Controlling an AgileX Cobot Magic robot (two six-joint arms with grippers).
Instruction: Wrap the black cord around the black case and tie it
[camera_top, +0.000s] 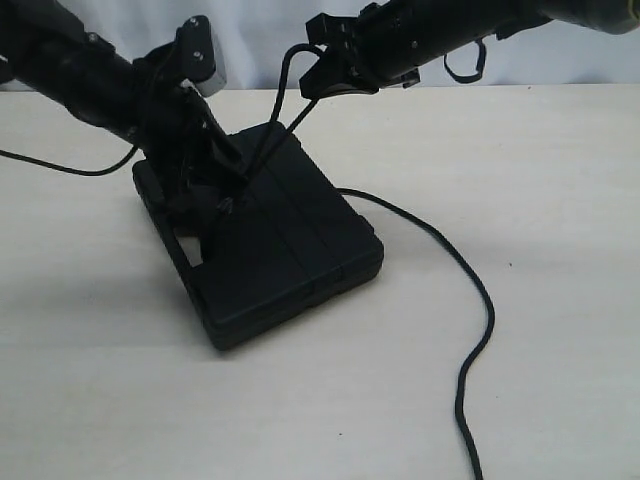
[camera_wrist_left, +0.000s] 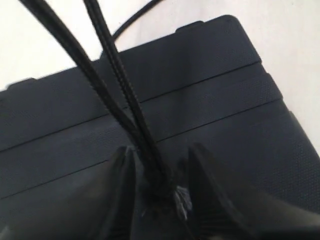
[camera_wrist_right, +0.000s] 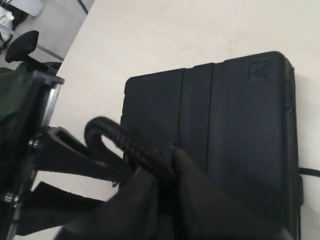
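Exterior: flat ribbed black case (camera_top: 280, 250) lying under both claws; matte braided black cord (camera_top: 490, 318) stretched in two strands from left gripper (camera_top: 225, 195) up to right gripper (camera_top: 335, 80). Left wrist: part open around cord beside frayed knot (camera_wrist_left: 181, 200), close over case lid. Right wrist: clamped on cord loop, above case.

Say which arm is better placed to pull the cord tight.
Right, probably: the right gripper grips a raised loop of the black cord above the black case; the left gripper is still open around the strands at the lid.
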